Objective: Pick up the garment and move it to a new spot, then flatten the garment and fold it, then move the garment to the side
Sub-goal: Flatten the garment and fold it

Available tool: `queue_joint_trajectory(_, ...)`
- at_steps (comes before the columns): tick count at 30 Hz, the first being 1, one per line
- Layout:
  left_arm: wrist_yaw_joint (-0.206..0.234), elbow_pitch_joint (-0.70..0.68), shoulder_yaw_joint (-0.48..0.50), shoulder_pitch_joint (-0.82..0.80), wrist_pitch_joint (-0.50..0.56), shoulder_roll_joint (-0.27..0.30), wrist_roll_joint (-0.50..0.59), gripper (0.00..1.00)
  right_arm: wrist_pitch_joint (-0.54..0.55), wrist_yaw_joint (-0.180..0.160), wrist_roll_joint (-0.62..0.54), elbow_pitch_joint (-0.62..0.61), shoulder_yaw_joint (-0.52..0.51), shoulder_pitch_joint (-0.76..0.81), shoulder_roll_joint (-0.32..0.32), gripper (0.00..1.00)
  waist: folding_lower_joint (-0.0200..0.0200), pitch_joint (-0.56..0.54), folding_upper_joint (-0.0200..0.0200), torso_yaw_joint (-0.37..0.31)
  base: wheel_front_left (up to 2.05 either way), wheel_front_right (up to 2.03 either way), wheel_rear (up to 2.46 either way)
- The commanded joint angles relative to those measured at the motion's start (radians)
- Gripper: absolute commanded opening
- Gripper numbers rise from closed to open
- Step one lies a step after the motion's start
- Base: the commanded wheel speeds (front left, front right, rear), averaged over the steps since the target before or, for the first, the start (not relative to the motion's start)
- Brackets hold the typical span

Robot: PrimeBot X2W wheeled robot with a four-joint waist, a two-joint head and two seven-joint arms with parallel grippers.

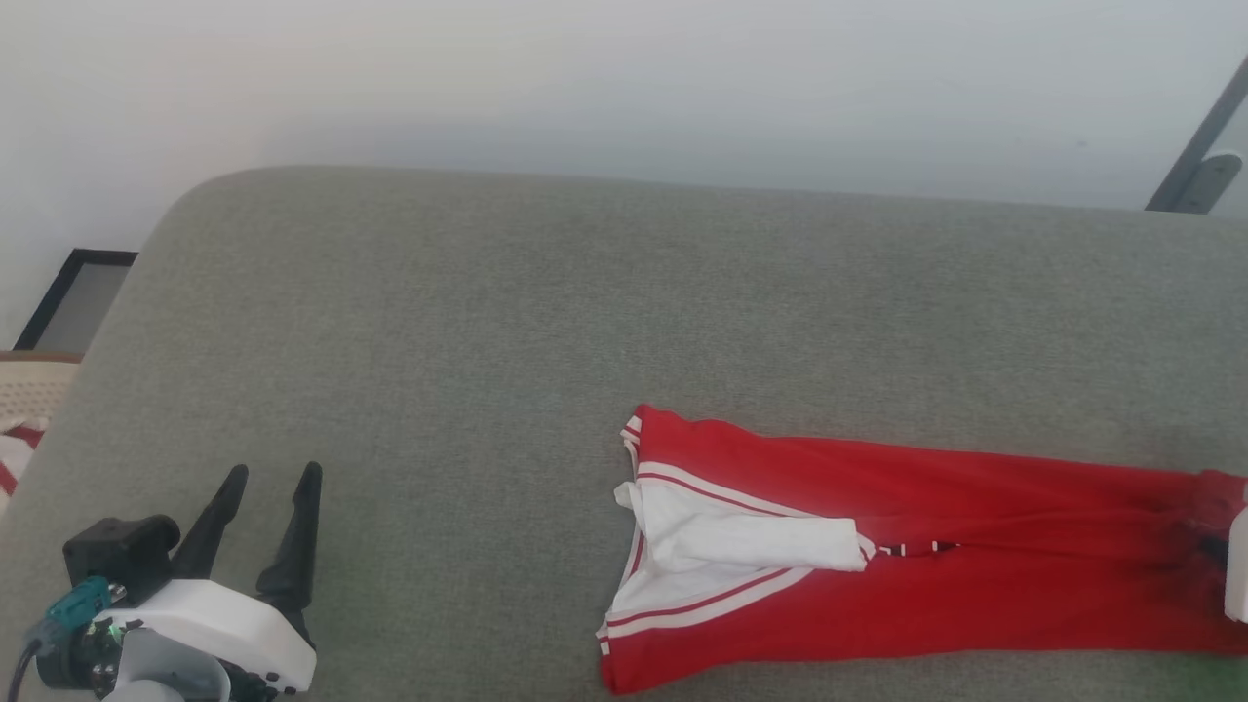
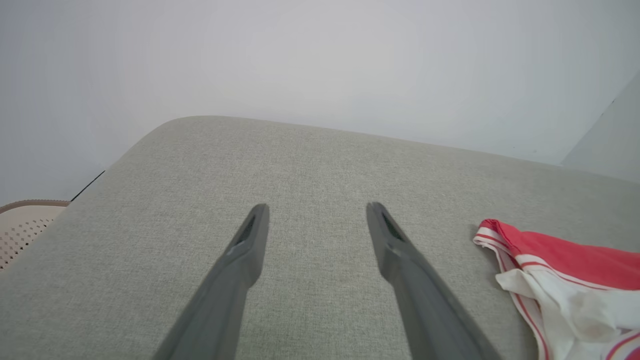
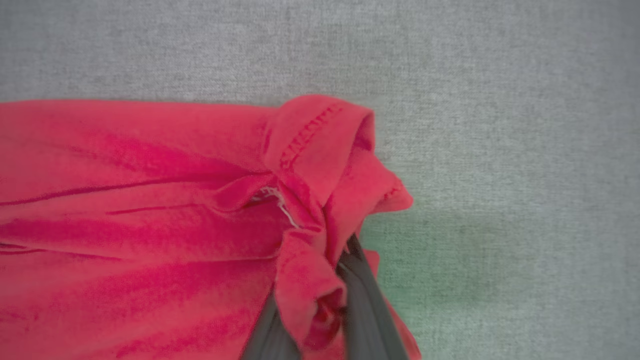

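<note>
The garment [image 1: 926,546] lies as a long folded strip on the right of the grey upholstered surface [image 1: 439,341]. It is bright red, with a white sleeve and striped trim at its left end. My right gripper [image 3: 330,280] is shut on a bunched red hem at the strip's right end, with cloth wrapped over its dark fingers [image 3: 367,310]. In the head view the right gripper [image 1: 1224,551] shows at the right edge. My left gripper [image 1: 273,473] hovers open and empty at the lower left, well left of the garment [image 2: 565,270]. The left wrist view shows the left gripper [image 2: 317,207] over bare fabric.
A cream perforated basket [image 1: 29,400] stands off the surface's left edge, with striped cloth in it. A dark frame [image 1: 78,297] leans by the wall behind it. A dark slanted bar [image 1: 1204,146] is at the far right. Bare grey fabric stretches left of and behind the garment.
</note>
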Motion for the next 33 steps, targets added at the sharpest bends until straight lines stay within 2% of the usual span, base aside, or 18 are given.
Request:
queue_joint_trajectory(1,-0.006,0.004,0.008,0.007,-0.008,-0.003,0.009,1.00,-0.010,-0.003,-0.003,0.010,0.001,-0.013,-0.008,0.00,0.0000,-0.001,-0.0001,-0.007,0.00,0.00,0.00)
queue_joint_trajectory(7,-0.014,0.015,0.016,0.016,-0.008,-0.015,0.012,1.00,-0.021,-0.002,0.034,-0.037,0.040,-0.018,-0.010,0.00,0.0000,-0.014,-0.0001,-0.028,0.00,0.00,0.00)
queue_joint_trajectory(18,-0.022,0.012,0.018,0.022,-0.007,-0.024,0.018,1.00,0.001,-0.002,0.103,-0.330,0.159,0.020,0.016,0.00,0.0000,-0.043,-0.0001,-0.027,0.00,0.00,0.00)
queue_joint_trajectory(26,-0.029,0.008,-0.003,-0.001,0.015,-0.029,0.024,1.00,0.026,-0.002,0.074,-0.440,0.252,-0.003,0.114,0.00,0.0000,-0.057,-0.0001,0.020,0.00,0.00,0.00)
queue_joint_trajectory(33,-0.039,0.017,-0.031,-0.042,0.035,-0.045,0.036,1.00,0.014,-0.002,0.049,-0.406,0.351,-0.049,0.237,0.00,0.0000,-0.061,-0.0001,0.076,0.00,0.00,0.00)
